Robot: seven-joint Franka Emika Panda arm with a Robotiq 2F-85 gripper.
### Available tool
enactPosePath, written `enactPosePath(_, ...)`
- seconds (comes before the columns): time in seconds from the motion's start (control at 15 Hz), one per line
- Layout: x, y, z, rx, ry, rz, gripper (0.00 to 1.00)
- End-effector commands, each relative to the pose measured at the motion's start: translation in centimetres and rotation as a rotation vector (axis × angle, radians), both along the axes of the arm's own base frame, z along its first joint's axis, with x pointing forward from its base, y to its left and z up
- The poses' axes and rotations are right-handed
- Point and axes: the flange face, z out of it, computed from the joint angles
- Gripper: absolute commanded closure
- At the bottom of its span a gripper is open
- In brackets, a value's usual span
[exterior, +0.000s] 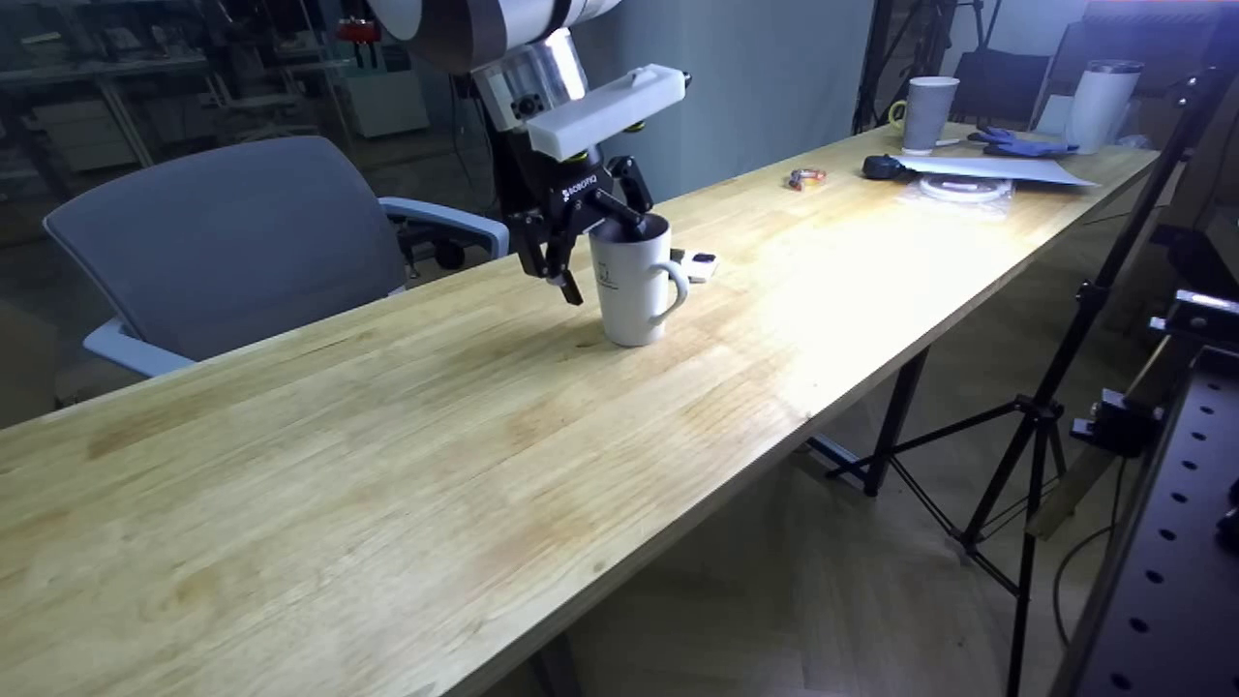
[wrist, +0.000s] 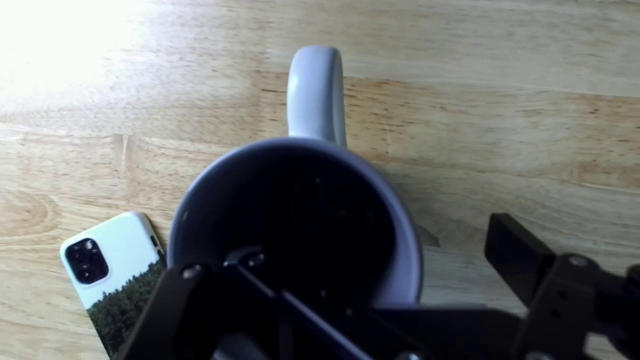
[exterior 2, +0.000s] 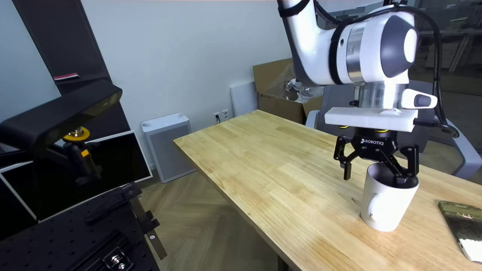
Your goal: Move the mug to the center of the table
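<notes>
The white mug stands upright on the light wood table, its small dark logo showing in an exterior view. It also shows on the table in an exterior view. In the wrist view the mug is dark inside and its handle points up the picture. My gripper is open and low over the mug. One finger reaches inside the mug and the other hangs outside, apart from the wall, as an exterior view and the wrist view show. The inner fingertip is hard to see in the dark.
A phone lies on the table close beside the mug, also in both exterior views. Batteries, a patterned cup, a tumbler and papers lie farther off. A grey chair stands against the table's side.
</notes>
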Motion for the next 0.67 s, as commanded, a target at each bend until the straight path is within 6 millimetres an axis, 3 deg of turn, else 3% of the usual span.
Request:
enactPosePath(0.0, 1.1, 0.1, 1.2, -0.035, -0.001, -0.029, 0.0)
enactPosePath(0.33, 1.9, -0.2, 2.5, -0.045, 0.015, -0.05, 0.0)
enactPosePath(0.6, 1.8, -0.5, 4.9, -0.075, 0.05, -0.1, 0.0)
